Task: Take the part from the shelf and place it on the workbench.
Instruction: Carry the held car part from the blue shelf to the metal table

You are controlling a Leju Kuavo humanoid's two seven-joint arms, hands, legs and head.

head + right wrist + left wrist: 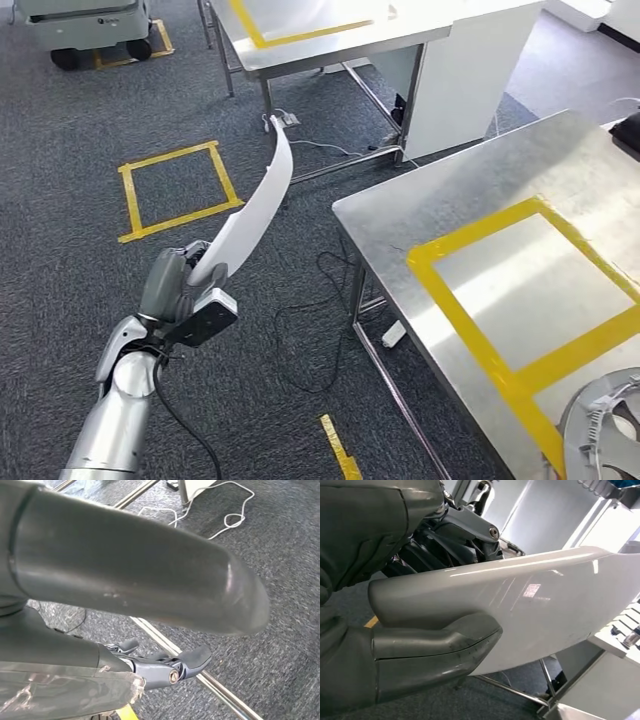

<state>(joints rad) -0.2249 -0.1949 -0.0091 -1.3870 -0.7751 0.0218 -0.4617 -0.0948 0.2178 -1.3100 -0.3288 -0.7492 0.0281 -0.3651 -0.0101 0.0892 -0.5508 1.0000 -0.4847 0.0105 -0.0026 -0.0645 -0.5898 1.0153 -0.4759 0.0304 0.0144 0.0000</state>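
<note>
A long, curved white part (256, 205) rises up and away from my left hand (177, 285), which grips its lower end above the carpet, left of the workbench. Up close, the thick grey thumb (433, 650) presses on the glossy white part (531, 605) and dark fingers sit behind it. The steel workbench (423, 200) stands to the right, with a yellow tape rectangle (460, 320) on its top. My right hand (124, 580) hangs over the carpet, its dark fingers (170, 667) stretched out and apart from the thumb, holding nothing.
A round silver part (604, 430) lies at the workbench's near right corner. A second steel table (340, 30) stands behind. A yellow tape square (177, 190) marks the carpet, cables (317, 330) lie under the bench edge, and a wheeled cart (83, 25) stands at the far left.
</note>
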